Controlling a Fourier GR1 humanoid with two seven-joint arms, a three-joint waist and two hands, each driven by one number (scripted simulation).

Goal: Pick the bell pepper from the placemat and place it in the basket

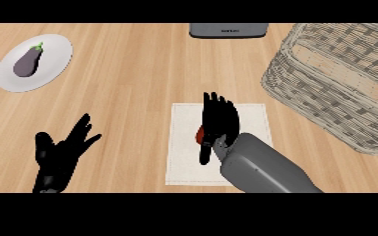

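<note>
A white placemat [184,150] lies on the wooden counter at the lower middle. My right hand [220,122] hovers over it with its fingers stretched away from me and its thumb out to the left. Only a red sliver of the bell pepper [198,134] shows at the hand's left edge; the rest is hidden under the palm. I cannot tell whether the palm touches it. The wicker basket [295,75] stands to the right, its near rim close to the placemat's right corner. My left hand [60,155] rests open at the lower left, fingers up.
A white plate [55,62] with a purple eggplant [28,61] on it sits at the far left. A grey appliance [227,30] stands at the counter's back edge. Bare wood lies between the plate and the placemat.
</note>
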